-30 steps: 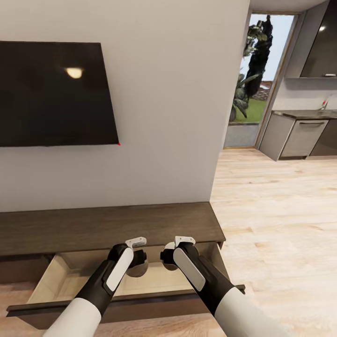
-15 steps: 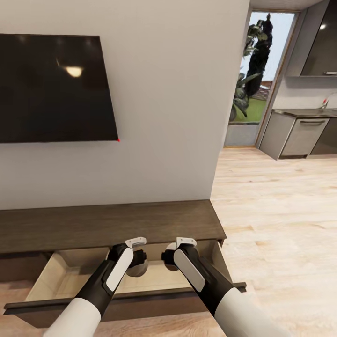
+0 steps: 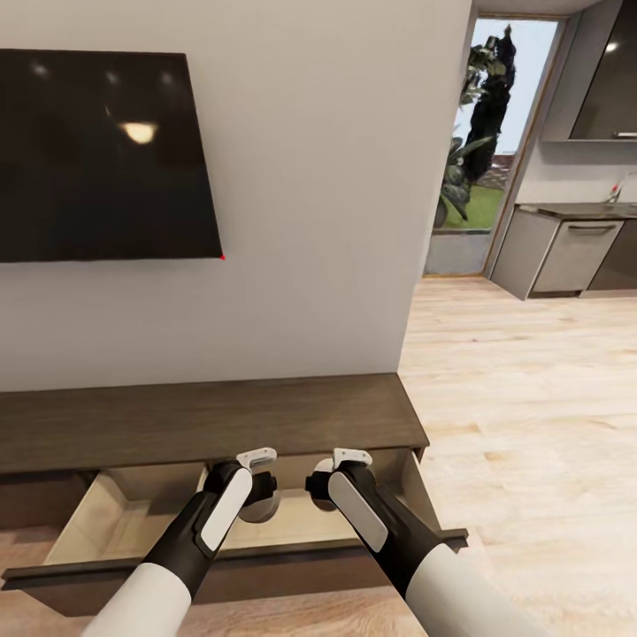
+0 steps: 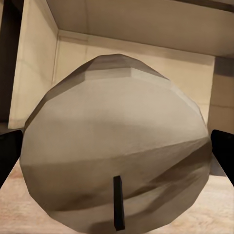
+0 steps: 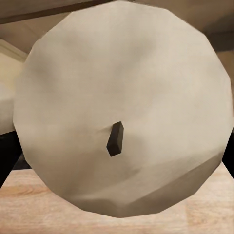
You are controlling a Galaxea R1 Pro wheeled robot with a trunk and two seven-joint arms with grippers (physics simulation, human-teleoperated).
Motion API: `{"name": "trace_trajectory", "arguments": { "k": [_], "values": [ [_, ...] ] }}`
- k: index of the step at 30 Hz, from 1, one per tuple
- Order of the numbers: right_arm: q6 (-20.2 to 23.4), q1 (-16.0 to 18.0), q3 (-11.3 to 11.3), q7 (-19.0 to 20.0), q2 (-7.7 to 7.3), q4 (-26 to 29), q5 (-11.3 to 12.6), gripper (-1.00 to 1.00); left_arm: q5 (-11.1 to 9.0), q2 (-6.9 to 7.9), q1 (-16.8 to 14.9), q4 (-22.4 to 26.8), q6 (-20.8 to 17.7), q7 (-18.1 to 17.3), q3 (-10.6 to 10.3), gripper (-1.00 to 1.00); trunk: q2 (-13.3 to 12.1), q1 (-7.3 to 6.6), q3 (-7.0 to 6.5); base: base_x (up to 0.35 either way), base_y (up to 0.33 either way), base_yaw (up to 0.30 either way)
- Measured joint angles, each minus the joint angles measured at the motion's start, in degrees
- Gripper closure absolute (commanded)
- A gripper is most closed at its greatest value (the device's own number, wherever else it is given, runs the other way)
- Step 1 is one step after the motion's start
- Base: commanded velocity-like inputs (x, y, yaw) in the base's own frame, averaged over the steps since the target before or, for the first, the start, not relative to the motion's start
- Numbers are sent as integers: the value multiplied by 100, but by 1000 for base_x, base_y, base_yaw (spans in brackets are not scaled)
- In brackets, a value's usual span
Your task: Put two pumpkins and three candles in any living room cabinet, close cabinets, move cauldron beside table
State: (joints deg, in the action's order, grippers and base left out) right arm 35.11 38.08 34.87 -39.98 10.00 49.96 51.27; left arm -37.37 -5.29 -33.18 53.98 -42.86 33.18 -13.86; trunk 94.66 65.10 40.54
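Drawer point(image 3: 124, 518) lower in head view

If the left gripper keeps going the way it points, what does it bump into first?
The left gripper already grips a candle and points down into the open drawer. Going straight on, the candle would probably reach the drawer's pale floor or back wall first; depth is hard to judge.

Cabinet point(image 3: 212, 420) dark matt wood; drawer point(image 3: 133, 513) pale wood; candle point(image 5: 122, 107) matt tan.
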Motion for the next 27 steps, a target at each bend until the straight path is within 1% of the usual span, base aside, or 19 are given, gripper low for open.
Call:
{"name": "trace_trajectory", "arguments": {
  "k": [12, 27],
  "values": [
    [-27, 0, 2, 0, 0, 7, 0, 100, -54, 7, 0, 0, 0, 0, -8, 100, 481, 264, 215, 0, 0, 0],
    [-27, 0, 2, 0, 0, 8, 1, 100, -3, 22, 0, 5, -1, 0, -6, 100, 1083, 593, 485, 0, 0, 0]
  ]
}}
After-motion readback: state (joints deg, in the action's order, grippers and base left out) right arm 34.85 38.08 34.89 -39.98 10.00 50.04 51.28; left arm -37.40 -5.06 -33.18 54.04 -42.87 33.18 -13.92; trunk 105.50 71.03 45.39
